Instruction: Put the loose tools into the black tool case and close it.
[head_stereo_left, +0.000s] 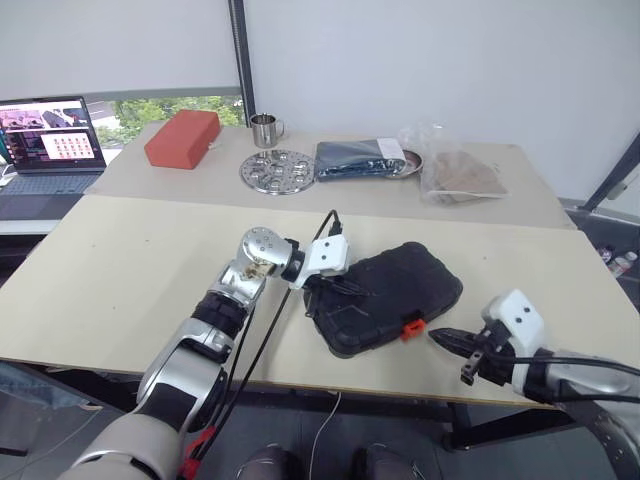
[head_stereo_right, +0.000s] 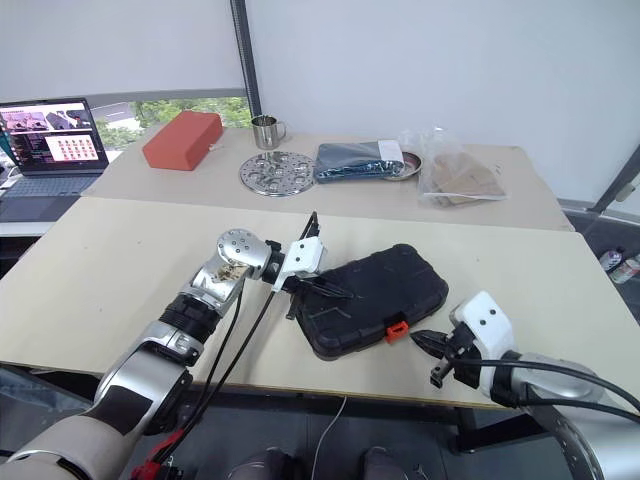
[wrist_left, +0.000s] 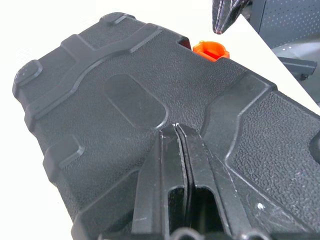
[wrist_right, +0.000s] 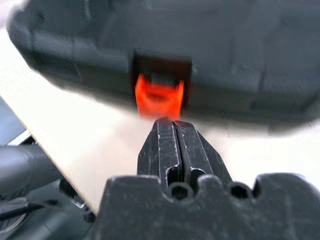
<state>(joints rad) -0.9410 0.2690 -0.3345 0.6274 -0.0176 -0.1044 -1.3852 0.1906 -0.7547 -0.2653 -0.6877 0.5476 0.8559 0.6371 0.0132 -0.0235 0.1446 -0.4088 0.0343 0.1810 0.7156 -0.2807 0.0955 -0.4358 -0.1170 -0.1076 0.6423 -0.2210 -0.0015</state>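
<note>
Atop the closed black tool case (wrist_left: 150, 100) rests the left tool (wrist_left: 176, 131), pressed together; right tool (wrist_right: 173, 125), likewise, faces its orange latch (wrist_right: 159, 97)

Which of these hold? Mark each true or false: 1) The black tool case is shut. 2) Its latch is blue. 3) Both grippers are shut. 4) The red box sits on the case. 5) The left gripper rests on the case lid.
1) True: the black tool case lies closed.
2) False: the latch is orange.
3) True: left gripper and right gripper are both shut.
4) False: the red box lies on the far table, apart from the case.
5) True.
</note>
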